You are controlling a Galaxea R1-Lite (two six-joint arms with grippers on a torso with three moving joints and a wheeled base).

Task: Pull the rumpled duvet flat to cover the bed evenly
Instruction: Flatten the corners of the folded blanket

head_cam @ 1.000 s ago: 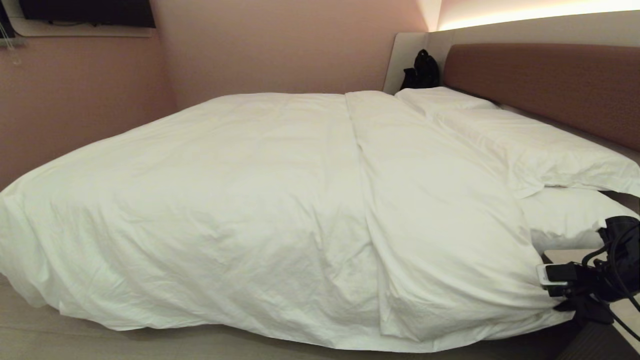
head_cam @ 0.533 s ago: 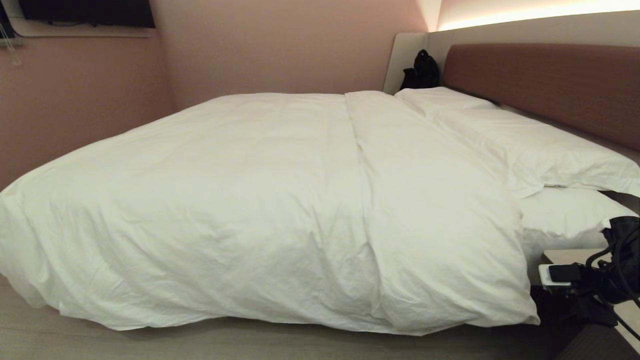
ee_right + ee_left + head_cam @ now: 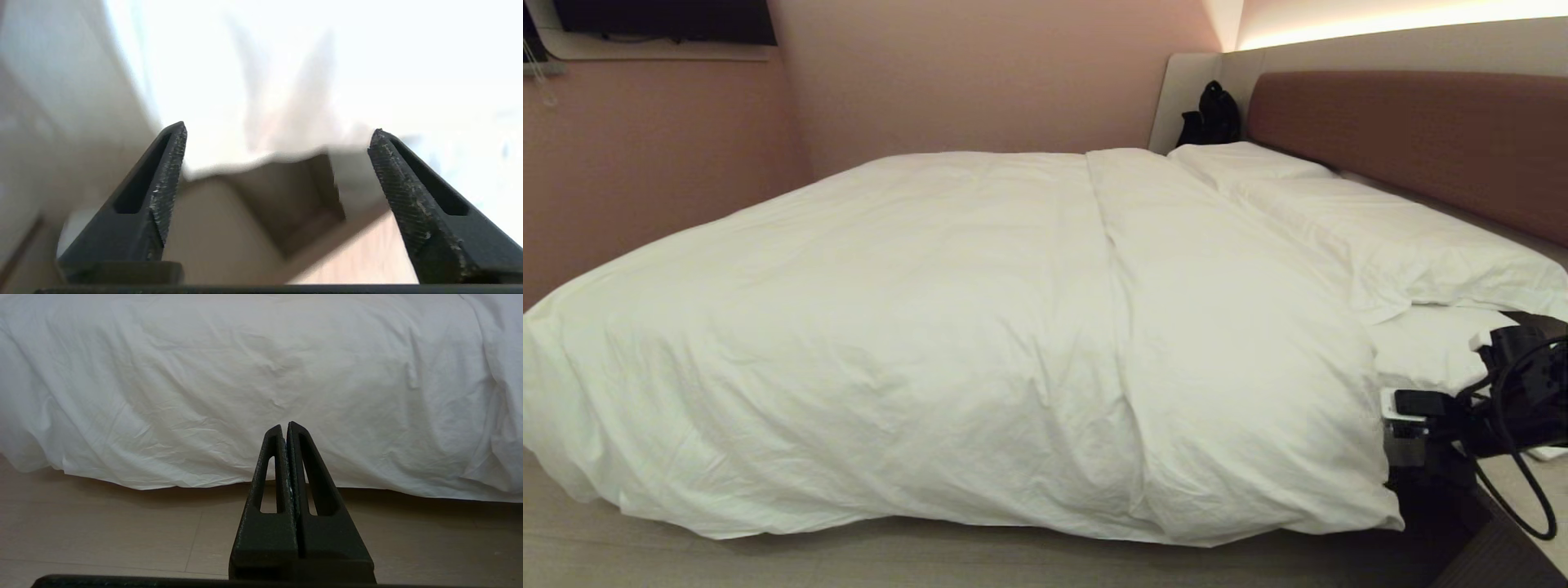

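Duvet: big, puffy, plain white, spread over nearly the whole bed, soft wrinkles all over, a long lengthwise fold line running from the far edge down toward the near edge. Near edge hangs over the bed side, almost to the floor; near-right corner droops in a rounded lump just beside the right tool. Left end bulges over the foot of the bed. White pillows lie uncovered along the reddish-brown headboard, one more pillow end showing below them by the right arm.

Right tool: at the bed's near-right corner, fingers spread wide in the right wrist view, nothing between them, white fabric edge just ahead; that view is blurred. Left tool: fingers pressed together, empty, pointing at the hanging duvet side, apart from it, above the floor.

Room: pale wood-look floor, pinkish walls, dark screen mounted top left, black bag in the far corner by the headboard, light strip above the headboard, small bedside bench at right under the arm's cables.
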